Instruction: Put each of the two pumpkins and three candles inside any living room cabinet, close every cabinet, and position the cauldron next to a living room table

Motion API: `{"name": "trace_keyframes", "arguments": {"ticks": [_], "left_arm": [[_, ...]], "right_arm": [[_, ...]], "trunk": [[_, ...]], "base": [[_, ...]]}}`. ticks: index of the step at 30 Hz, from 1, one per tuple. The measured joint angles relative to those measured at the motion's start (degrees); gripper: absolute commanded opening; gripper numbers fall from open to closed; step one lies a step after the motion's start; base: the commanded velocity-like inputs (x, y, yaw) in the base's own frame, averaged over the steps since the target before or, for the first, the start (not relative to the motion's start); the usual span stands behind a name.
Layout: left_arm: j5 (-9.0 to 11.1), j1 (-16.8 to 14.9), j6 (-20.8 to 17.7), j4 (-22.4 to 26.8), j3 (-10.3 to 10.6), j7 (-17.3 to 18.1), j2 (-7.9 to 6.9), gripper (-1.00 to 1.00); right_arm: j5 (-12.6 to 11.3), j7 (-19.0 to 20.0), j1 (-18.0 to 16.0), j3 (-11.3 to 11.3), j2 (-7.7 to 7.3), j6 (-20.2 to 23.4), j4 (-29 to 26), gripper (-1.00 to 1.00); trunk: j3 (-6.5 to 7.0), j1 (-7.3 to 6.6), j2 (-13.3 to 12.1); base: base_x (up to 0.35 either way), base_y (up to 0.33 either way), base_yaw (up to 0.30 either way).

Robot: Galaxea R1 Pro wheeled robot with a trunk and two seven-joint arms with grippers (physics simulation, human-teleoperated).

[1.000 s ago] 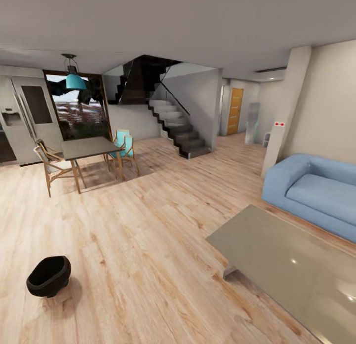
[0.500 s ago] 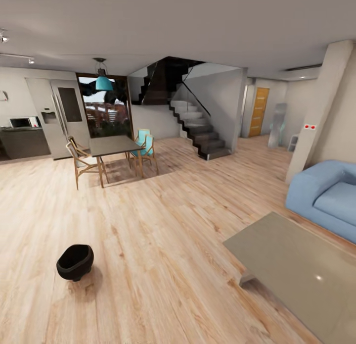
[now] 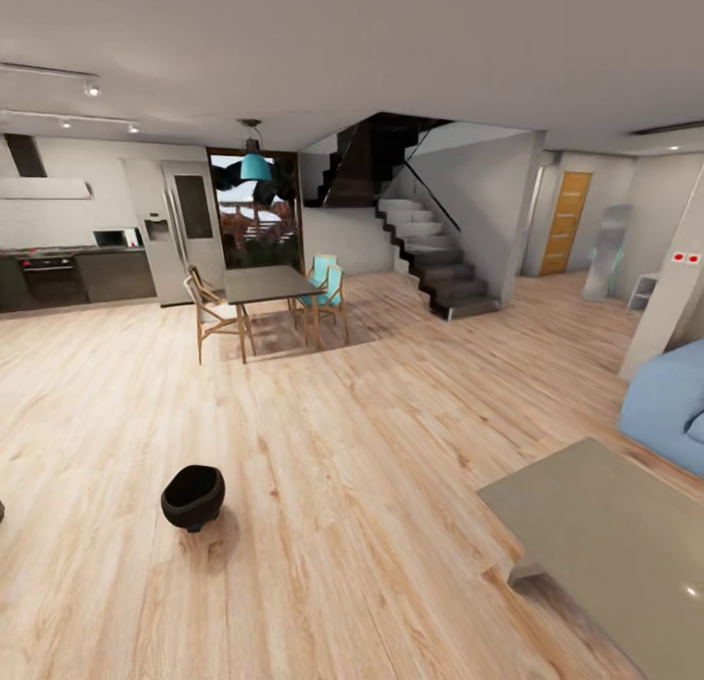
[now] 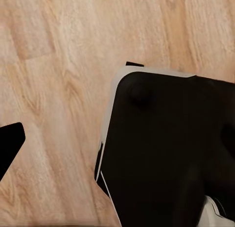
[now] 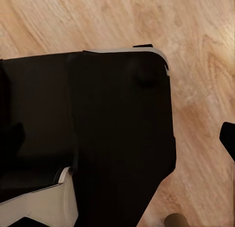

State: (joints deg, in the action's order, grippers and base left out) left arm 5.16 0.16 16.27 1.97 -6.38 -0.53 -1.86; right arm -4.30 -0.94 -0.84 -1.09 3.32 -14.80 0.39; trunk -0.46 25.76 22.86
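One black cauldron (image 3: 193, 497) sits on the wood floor (image 3: 372, 445), well apart from the grey table (image 3: 626, 553). The gripper jaws stand open.

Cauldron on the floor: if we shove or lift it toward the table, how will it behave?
The cauldron looks rigid and thick-walled, so probably heavy for its size. Its rounded belly on short feet suggests a low push would scrape or tip it on the wood floor. The open rim seems to offer a grasp.
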Motion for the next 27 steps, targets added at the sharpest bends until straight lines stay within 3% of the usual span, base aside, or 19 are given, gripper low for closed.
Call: {"name": "trace_keyframes", "arguments": {"ticks": [27], "left_arm": [[0.0,0.0,0.0,0.0,0.0,0.0,-0.01,1.0]], "right_arm": [[0.0,0.0,0.0,0.0,0.0,0.0,0.0,1.0]], "trunk": [[0.0,0.0,0.0]], "base": [[0.0,0.0,0.275]]}}
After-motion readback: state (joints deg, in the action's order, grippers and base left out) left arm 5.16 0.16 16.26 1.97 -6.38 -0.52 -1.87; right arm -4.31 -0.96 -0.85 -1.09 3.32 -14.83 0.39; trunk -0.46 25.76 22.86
